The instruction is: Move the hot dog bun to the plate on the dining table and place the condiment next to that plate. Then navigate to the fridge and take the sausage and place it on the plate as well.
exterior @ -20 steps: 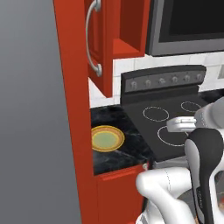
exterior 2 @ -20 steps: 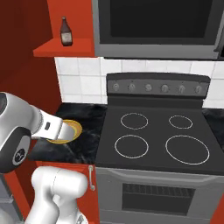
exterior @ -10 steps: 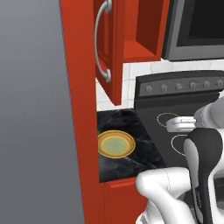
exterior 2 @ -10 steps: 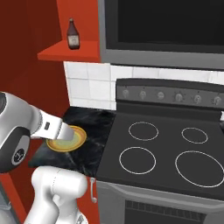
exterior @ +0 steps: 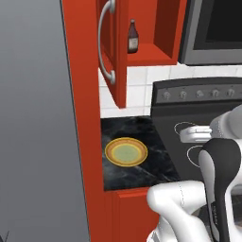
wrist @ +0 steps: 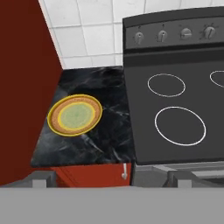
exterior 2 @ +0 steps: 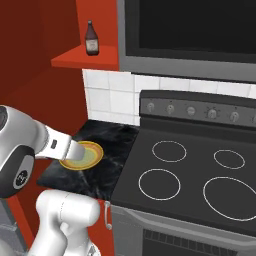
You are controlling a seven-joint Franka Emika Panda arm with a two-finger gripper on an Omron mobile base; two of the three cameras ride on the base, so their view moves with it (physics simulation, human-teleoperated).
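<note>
Claw [wrist: 112, 177] fingers stand spread wide at the bottom of the hand view, two small dark tips pinching nothing, above the front edge of a narrow black marble table [wrist: 109, 131]. On its glossy veined top, towards the left edge, lies the round shallow yellow plate [wrist: 75, 115] with an olive centre. Beside it sits a flat dark stove [wrist: 179, 109] with white ring burners. Farther back, a small dark rounded condiment bottle [exterior: 133, 37] stands upright on a red shelf [exterior 2: 85, 59].

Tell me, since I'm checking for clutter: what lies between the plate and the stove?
Nothing: in the hand view, bare black marble counter separates the plate from the stove.
</note>
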